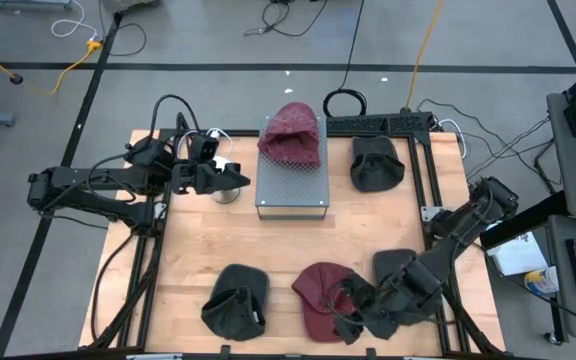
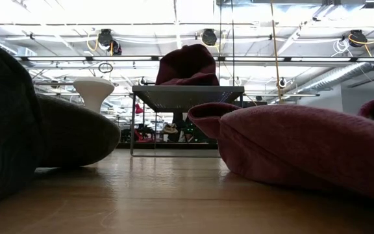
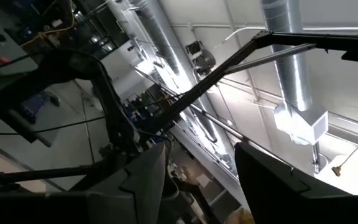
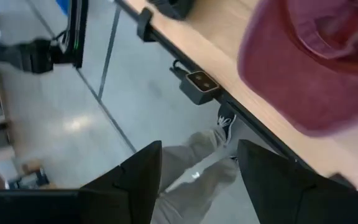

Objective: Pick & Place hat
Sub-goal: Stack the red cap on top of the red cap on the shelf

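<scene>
Right now my right gripper point(image 1: 346, 300) hangs at the near edge, just beside the dark red hat point(image 1: 320, 296) lying on the table point(image 1: 198, 240); its jaws stand apart with nothing between them. My left gripper point(image 1: 238, 180) waits at the far left, jaws parted and empty, near a small white stand point(image 1: 226, 190). Another red hat point(image 1: 290, 135) already sits on the grey platform point(image 1: 292, 185). To do this well, I'd bring the right jaws over the hat's raised crown and pinch a fold, not the flat brim. From overhead the arm covers the hat's right side, so I cannot tell whether a finger touches it. Three dark hats point(image 1: 236, 298) lie around.
</scene>
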Controlling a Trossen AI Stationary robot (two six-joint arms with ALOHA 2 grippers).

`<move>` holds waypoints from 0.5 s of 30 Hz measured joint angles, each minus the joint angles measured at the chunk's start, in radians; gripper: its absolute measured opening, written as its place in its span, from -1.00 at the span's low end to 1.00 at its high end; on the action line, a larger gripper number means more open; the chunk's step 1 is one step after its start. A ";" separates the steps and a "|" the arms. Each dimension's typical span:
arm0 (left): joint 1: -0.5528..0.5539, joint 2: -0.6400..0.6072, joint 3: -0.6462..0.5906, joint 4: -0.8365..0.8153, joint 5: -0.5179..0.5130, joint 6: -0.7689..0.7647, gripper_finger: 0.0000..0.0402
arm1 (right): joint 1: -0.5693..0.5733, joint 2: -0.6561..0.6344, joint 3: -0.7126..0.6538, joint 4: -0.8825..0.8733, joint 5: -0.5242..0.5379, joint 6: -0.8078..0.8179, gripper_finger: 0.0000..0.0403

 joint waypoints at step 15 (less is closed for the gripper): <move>-0.002 0.000 0.000 -0.046 -0.033 0.006 0.00 | 0.177 0.000 -0.019 -0.100 0.186 0.394 0.02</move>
